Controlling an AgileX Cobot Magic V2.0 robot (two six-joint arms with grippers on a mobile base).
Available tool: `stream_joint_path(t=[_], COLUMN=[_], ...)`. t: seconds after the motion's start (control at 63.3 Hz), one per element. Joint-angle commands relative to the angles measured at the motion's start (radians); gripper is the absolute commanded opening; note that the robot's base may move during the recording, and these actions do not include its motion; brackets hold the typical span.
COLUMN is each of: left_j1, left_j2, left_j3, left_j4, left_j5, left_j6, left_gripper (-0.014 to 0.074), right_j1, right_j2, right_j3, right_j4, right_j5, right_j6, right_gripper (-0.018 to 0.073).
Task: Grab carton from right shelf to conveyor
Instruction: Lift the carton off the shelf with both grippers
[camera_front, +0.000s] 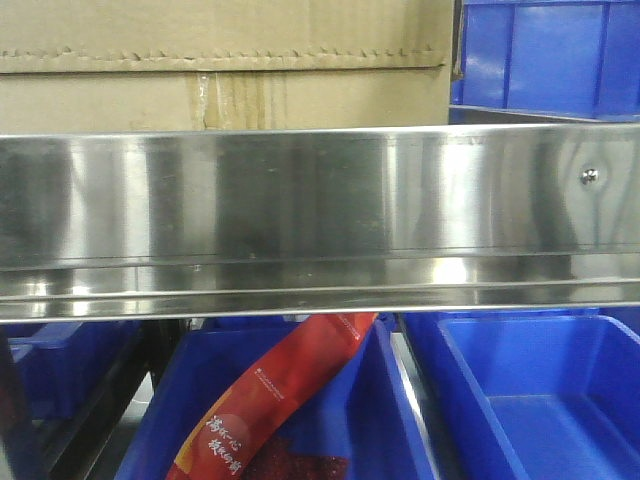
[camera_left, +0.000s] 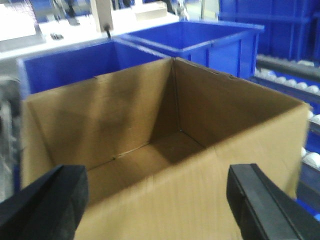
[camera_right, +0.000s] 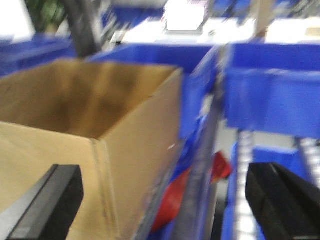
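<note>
The left fingers (camera_left: 50, 200) stand spread wide and empty. The open-topped carton (camera_left: 200, 195) sits just ahead, its near wall spanning the gap between them. The right fingers (camera_right: 45, 200) gape equally, holding nothing. The carton's corner sits before one of them, with blue bins (camera_right: 270, 95) and a red packet (camera_right: 170, 202) beside it. From the front, the steel rail of the right shelf (camera_front: 320, 200) hides the carton's lower face.

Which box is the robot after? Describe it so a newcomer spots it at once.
Find the shiny steel shelf rail across the front view. Just above it, left of the upper blue bin, stands the carton. It is the only brown cardboard among blue plastic, with a jagged flap edge.
</note>
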Motion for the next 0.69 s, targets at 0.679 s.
stream_joint_path(t=[0.679], left_j1=[0.210], left_j2=[0.670], left_j3=[-0.875], left_j4=[0.194], left_j5=[0.571], left_j6=[-0.277], left_gripper=[0.0474], right_j1=[0.027], right_j2=[0.777], right_j3=[-0.947], right_j4=[-0.062], right_j5=[0.552], right_j6=[0.135], right_gripper=[0.0559])
